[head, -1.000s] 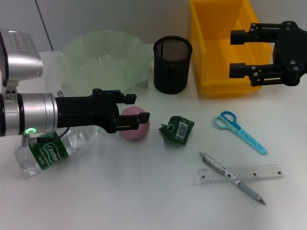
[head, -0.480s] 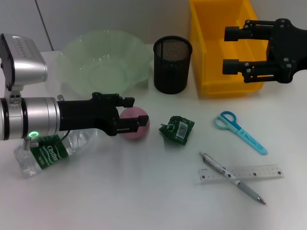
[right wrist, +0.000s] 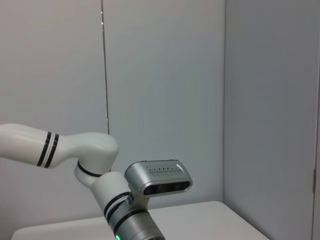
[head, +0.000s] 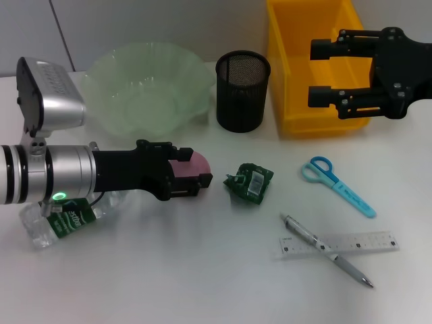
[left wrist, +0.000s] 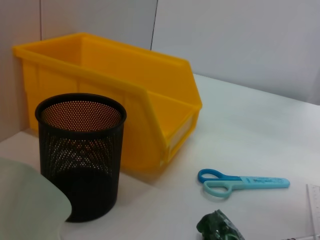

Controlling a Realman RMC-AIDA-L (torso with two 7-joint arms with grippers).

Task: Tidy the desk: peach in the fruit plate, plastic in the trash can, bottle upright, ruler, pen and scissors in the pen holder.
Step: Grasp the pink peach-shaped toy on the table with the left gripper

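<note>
The left end effector (head: 192,177) reaches low across the white table (head: 202,270) and has its black fingers just above the pink peach (head: 191,164), which sits on the table surface. Beneath the left arm lies the plastic bottle (head: 57,223) on its side, its green label facing up, partly hidden under the arm's silver body. The pale green fruit plate (head: 145,84) stands behind the peach, near the far edge, and the black mesh pen holder (head: 242,91) stands just beside it, with the yellow bin (head: 297,101) next along. The crumpled green plastic (head: 249,182) lies near the peach, on the side away from the arm. Farther along lie the blue scissors (head: 337,185), and nearer the front edge the pen (head: 326,250) lies across the clear ruler (head: 337,244), touching it. The right end effector (head: 324,73) hangs above the yellow bin with its fingers wide apart, gripping nothing.
</note>
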